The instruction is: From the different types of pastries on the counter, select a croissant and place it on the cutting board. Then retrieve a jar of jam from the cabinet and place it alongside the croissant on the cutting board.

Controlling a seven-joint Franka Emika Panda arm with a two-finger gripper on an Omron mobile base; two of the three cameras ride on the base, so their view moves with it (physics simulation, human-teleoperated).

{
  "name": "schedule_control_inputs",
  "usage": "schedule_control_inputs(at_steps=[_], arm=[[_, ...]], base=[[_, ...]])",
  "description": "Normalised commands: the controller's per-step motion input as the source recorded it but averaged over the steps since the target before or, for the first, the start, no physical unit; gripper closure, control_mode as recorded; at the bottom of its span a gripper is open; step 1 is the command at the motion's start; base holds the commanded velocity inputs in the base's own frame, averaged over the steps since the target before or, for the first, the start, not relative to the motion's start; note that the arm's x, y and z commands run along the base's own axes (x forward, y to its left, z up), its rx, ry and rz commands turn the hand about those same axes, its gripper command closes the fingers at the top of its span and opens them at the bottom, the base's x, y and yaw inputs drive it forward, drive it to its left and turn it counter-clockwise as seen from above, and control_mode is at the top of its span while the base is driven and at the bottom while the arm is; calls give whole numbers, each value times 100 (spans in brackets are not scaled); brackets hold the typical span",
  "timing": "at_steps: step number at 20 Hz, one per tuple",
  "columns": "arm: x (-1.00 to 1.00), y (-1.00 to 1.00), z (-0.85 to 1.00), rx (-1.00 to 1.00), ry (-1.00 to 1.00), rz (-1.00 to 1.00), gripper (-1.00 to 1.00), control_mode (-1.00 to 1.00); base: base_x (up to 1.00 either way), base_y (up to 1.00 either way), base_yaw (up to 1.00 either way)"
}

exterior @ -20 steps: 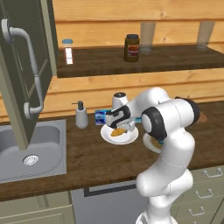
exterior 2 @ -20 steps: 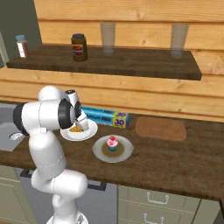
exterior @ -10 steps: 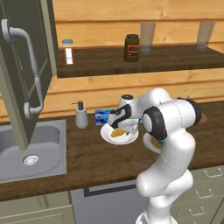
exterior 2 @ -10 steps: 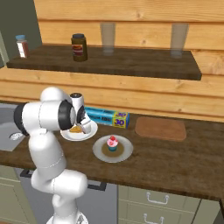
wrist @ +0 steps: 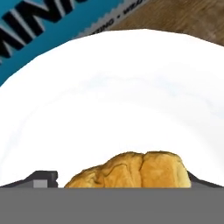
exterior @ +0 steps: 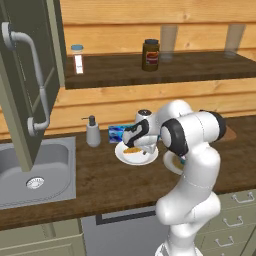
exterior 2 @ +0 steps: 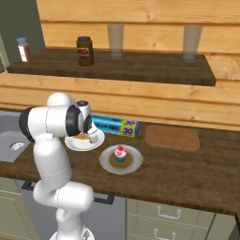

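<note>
Hand: the hand [exterior: 134, 144] is down over the white plate [exterior: 126, 157], its two tips either side of the croissant [wrist: 131, 170]; clamped or not, I cannot tell.
Croissant: one, on the white plate [wrist: 113, 96], on the surface [exterior 2: 197, 178].
Cupcake: one [exterior 2: 120, 153], on a grey plate [exterior 2: 133, 165] just right of the white one.
Plates: two.
Board: one [exterior 2: 172, 138], bare, well right of the plates.
Box: one blue box [exterior 2: 114, 125] behind the plates.
Shelf: one brown jar [exterior 2: 85, 50], two glasses, one small bottle [exterior: 77, 58].
Cabinet: door [exterior: 25, 80] stands open, left.
</note>
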Motion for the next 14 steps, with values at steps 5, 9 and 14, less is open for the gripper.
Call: schedule_control_inputs(at_steps=[5,9,14], arm=[[-48,-8,8,6,-10,-1,100,-100],[-63,-59,53,11,-6,-9,100,-100],[-48,-72,91,8,-1,-10,100,-100]], base=[[0,0,0],[0,0,0],[0,0,0]])
